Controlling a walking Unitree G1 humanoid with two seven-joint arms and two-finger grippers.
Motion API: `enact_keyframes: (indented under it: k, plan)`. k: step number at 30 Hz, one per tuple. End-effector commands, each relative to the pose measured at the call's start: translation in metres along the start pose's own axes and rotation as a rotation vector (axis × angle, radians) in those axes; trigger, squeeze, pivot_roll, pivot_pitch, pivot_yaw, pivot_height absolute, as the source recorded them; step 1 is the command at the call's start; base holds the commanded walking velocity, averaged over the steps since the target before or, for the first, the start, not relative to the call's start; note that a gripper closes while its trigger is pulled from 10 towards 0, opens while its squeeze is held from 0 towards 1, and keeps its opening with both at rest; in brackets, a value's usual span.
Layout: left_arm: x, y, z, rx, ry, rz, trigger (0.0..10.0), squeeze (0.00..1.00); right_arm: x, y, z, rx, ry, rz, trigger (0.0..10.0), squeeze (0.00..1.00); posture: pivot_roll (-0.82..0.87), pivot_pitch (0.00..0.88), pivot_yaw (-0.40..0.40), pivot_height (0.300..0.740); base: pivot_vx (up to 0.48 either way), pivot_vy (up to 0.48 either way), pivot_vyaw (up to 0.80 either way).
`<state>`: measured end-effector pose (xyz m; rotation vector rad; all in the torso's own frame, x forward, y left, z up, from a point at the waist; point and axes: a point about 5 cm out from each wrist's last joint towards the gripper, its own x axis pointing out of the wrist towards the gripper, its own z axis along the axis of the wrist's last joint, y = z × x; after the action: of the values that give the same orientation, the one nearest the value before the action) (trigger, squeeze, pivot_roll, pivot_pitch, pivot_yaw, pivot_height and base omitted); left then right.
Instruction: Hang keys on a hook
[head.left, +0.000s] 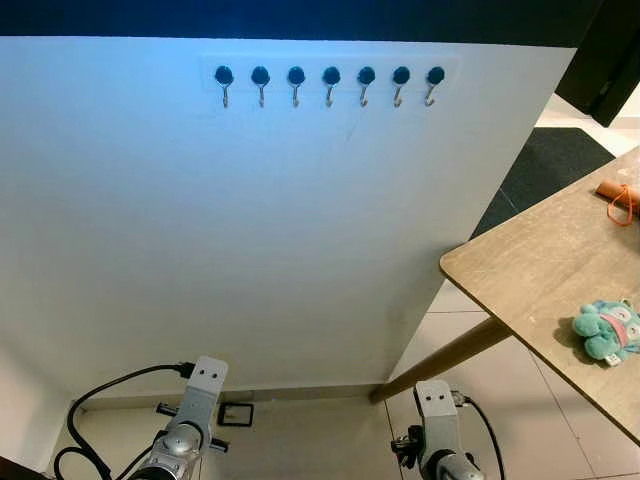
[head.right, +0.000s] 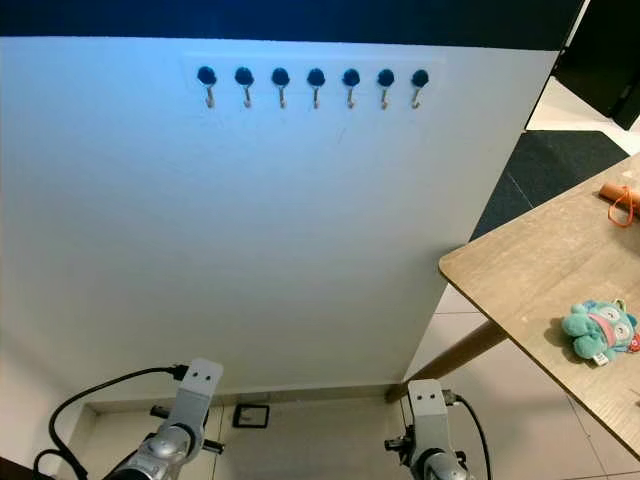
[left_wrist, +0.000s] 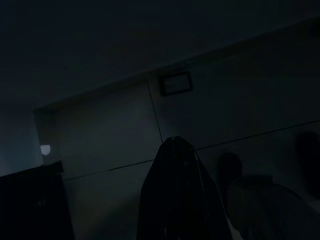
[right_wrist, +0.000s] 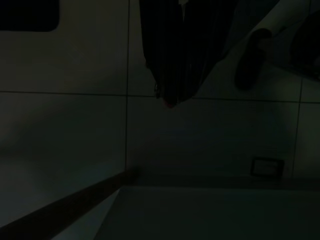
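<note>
Currently logging:
Hooks: row of seven small metal hooks with dark round caps (head.left: 329, 85) sitting upper centre of frame on the white wall panel (head.left: 250, 230).
Keys: orange-looped bunch (head.left: 622, 204) lying at right edge on the light wooden table (head.left: 530, 270).
Toy: teal plush (head.left: 606, 331) resting lower right.
Left gripper (left_wrist: 177, 192): hanging low, fingers pressed together.
Right gripper (right_wrist: 172, 55): hanging low; fingers' state too dark to read, cannot tell.

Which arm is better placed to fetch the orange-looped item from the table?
Right, probably. The right arm hangs beside the wooden table, where the orange-looped item lies; the left arm hangs on the other side, further from it.
</note>
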<state>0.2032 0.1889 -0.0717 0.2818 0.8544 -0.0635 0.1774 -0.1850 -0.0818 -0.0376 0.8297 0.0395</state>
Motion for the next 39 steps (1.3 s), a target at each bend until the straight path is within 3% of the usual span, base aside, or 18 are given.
enact_keyframes:
  k: [1,5,12,20,29,33,39]
  plan:
    - [0.000,0.002,-0.002,0.012,0.014,0.002,10.0,0.00,0.001,-0.005,0.009,0.008,-0.040,-0.021,10.0,0.00,0.07,0.000,-0.039,0.740,0.000,0.000,0.00]
    - [0.000,0.003,-0.001,0.013,0.014,0.002,10.0,0.00,0.002,-0.006,0.014,0.013,-0.067,-0.027,10.0,0.00,0.07,0.000,-0.041,0.740,0.000,0.000,0.00]
    - [-0.001,0.010,-0.003,0.041,0.006,-0.001,10.0,0.00,0.007,-0.008,0.046,0.039,-0.208,-0.050,10.0,0.00,0.06,0.000,-0.011,0.740,0.000,0.000,0.00]
    - [0.002,0.007,0.019,0.001,-0.095,0.008,10.0,0.00,0.003,-0.010,0.092,0.013,-0.473,-0.083,10.0,0.00,0.07,0.001,-0.024,0.740,0.000,0.000,0.00]
    - [0.003,-0.001,0.033,0.005,-0.163,-0.019,10.0,0.00,0.001,-0.008,0.116,-0.010,-0.583,-0.076,10.0,0.00,0.07,0.008,-0.024,0.740,0.000,0.000,0.00]
    - [0.002,-0.004,0.053,0.031,-0.273,-0.047,10.0,0.00,-0.004,-0.007,0.135,-0.039,-0.690,-0.085,10.0,0.00,0.07,0.018,-0.025,0.740,0.000,0.000,0.00]
    - [0.000,-0.001,0.074,0.007,-0.380,-0.055,10.0,0.00,-0.013,-0.009,0.162,-0.054,-0.832,-0.098,10.0,0.00,0.07,0.026,-0.020,0.740,0.000,0.000,0.00]
